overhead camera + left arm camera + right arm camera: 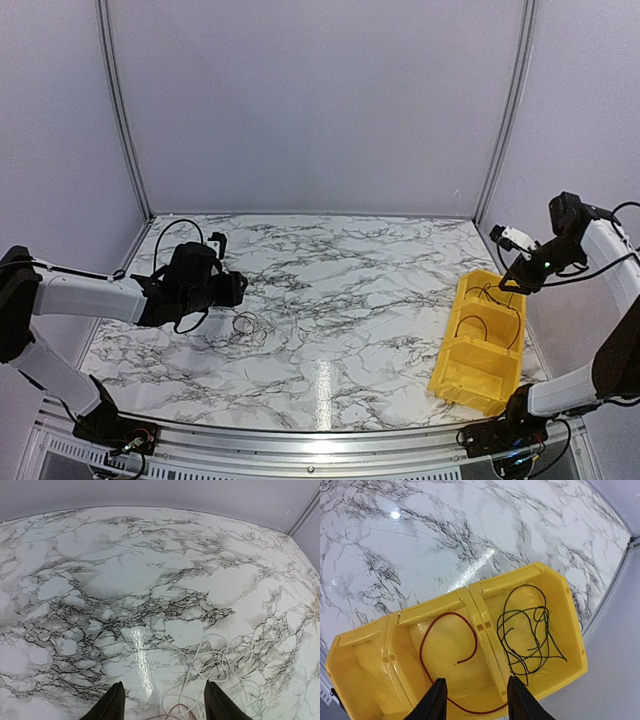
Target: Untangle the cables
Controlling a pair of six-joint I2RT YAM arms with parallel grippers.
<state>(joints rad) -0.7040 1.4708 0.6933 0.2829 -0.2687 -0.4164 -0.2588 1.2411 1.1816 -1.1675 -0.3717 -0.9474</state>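
Note:
A tangle of thin whitish cables (226, 661) lies on the marble table, with a reddish wire (175, 711) at its near edge. In the top view the tangle (245, 323) is just in front of my left gripper (236, 290). My left gripper (165, 704) is open and empty, low over the table, with the tangle ahead and to its right. My right gripper (476, 700) is open and empty, held above the yellow bin (512, 579). A red wire (426, 650) lies in the bin's middle compartment. Dark wires (530, 630) lie looped in its end compartment.
The yellow bin (440, 380) stands at the table's right side near the wall, under my right gripper (514, 280). Its third compartment (360, 670) holds nothing I can see. Grey walls close the back and both sides.

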